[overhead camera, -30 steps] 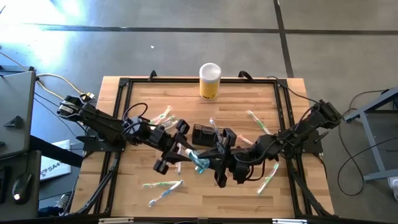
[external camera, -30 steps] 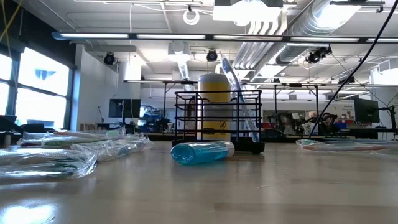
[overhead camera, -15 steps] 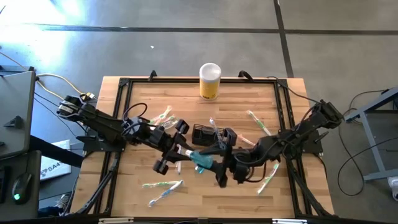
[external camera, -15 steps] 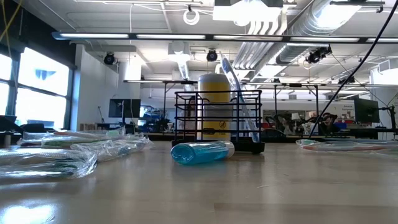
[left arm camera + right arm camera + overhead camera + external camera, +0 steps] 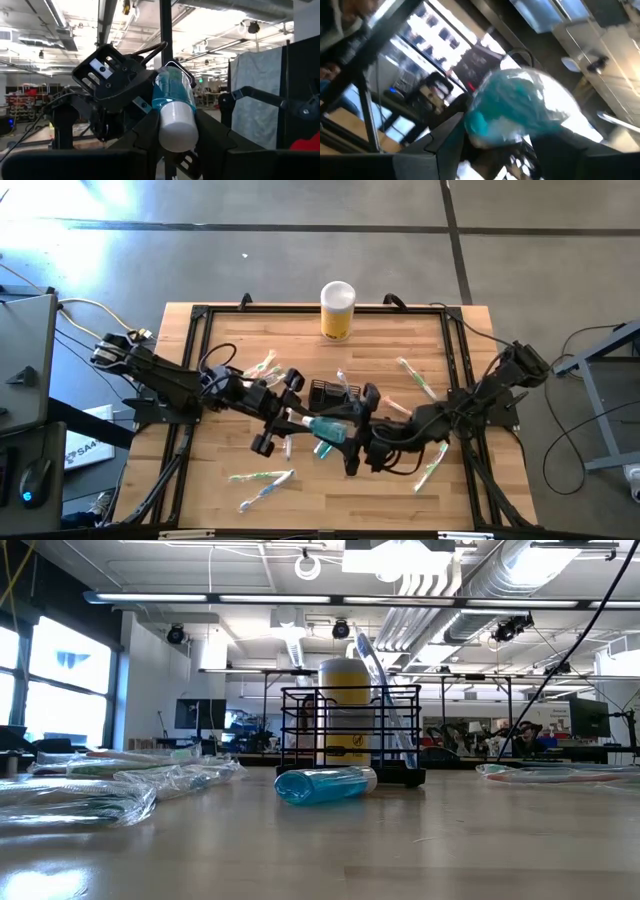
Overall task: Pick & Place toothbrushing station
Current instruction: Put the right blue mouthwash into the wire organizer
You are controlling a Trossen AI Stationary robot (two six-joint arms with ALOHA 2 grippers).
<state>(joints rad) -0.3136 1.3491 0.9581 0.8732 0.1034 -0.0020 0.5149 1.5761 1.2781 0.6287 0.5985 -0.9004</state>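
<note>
The left arm reaches in from the bench's left edge toward its middle, its links low and stretched out; the left end effector [image 5: 300, 418] has its fingers [image 5: 145, 131] closed on the white-capped end of a teal bottle wrapped in clear plastic [image 5: 329, 428]; the right arm comes in from the right edge, bent at the elbow; the right end effector [image 5: 352, 428] meets the left near the bench's middle and is opening to let go of the same bottle's other end, its dark fingers [image 5: 447, 135] on either side.
</note>
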